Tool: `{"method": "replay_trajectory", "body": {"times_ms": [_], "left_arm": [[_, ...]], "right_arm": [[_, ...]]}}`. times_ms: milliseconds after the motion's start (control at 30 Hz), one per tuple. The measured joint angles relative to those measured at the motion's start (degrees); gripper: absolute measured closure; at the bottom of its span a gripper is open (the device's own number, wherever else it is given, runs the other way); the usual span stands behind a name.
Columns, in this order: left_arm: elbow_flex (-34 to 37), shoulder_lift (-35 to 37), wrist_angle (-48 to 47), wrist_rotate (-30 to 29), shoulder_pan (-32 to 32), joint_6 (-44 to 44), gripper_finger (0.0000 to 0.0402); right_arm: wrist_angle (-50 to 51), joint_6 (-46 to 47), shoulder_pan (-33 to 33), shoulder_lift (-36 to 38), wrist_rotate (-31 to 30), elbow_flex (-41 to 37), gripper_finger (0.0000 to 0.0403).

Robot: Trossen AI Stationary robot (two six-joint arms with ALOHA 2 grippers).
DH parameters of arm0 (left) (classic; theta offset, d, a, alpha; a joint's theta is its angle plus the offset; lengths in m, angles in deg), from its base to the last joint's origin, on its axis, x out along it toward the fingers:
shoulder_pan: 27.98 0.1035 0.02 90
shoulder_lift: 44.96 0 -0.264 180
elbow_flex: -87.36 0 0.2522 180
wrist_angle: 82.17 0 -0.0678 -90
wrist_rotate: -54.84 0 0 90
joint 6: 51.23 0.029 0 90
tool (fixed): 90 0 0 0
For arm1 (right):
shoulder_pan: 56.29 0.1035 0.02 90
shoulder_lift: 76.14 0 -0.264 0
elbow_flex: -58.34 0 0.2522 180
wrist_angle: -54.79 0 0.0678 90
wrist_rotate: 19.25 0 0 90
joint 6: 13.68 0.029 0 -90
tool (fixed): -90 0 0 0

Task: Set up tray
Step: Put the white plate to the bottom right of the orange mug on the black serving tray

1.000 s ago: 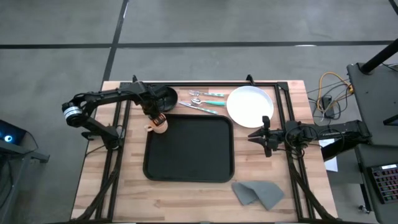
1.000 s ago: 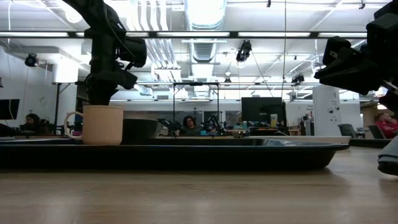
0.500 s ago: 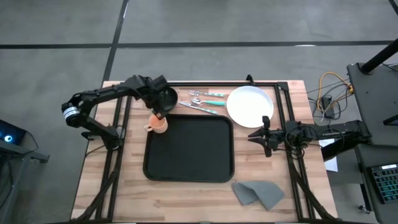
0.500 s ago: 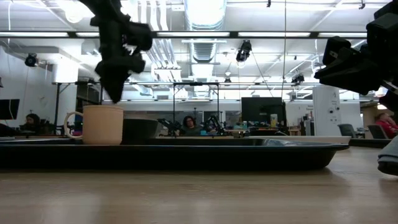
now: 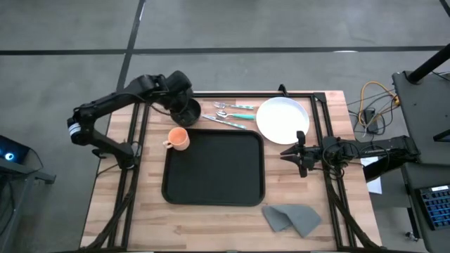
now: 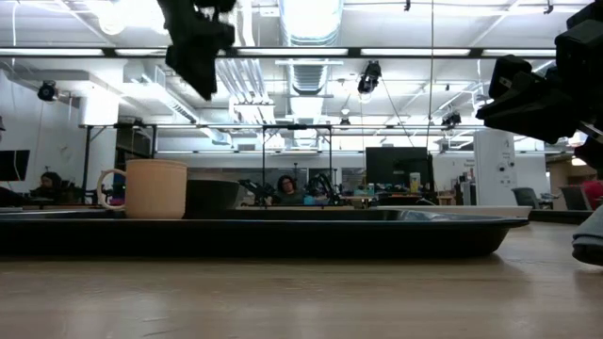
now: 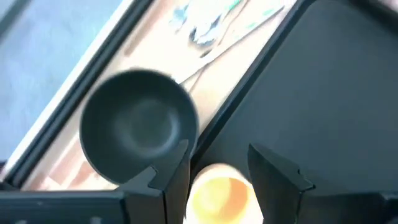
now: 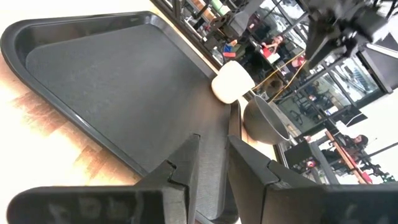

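Observation:
The black tray (image 5: 214, 167) lies in the middle of the table. A peach cup (image 5: 179, 138) stands upright at its far left corner, handle toward the left; I cannot tell whether it rests on the rim or on the wood. My left gripper (image 7: 217, 171) is open and hangs high (image 6: 198, 47) over the black bowl (image 5: 186, 109), clear of the cup (image 7: 217, 193). My right gripper (image 5: 285, 152) waits slightly open at the tray's right edge, pointing left across the tray (image 8: 112, 74).
The black bowl (image 7: 137, 130) sits on the wood just beyond the tray's far left corner. Teal-handled cutlery (image 5: 232, 112) and a round white plate (image 5: 283, 118) lie along the far edge. A crumpled grey cloth (image 5: 292, 219) lies near the right front corner.
My left gripper has come off the cup, risen well above it and drawn back toward the table's far edge, over the black bowl. The cup has stayed upright where it was at the tray's corner.

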Motion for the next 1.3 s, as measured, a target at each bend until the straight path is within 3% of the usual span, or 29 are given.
{"method": "replay_trajectory", "body": {"times_ms": [333,767,1300], "left_arm": [[3.51,10.59,1.48,0.13,-4.62,-2.72,0.026],[18.46,25.79,10.87,0.13,-7.72,-6.87,0.026],[21.31,27.11,13.49,2.95,-7.72,-7.74,0.026]], "right_arm": [[-0.02,0.0,-0.01,0.0,-0.01,0.0,0.0335],[0.0,0.0,-0.01,-0.01,-0.01,0.02,0.0335],[0.0,0.0,-0.01,-0.01,-0.01,0.0,0.0335]]}}
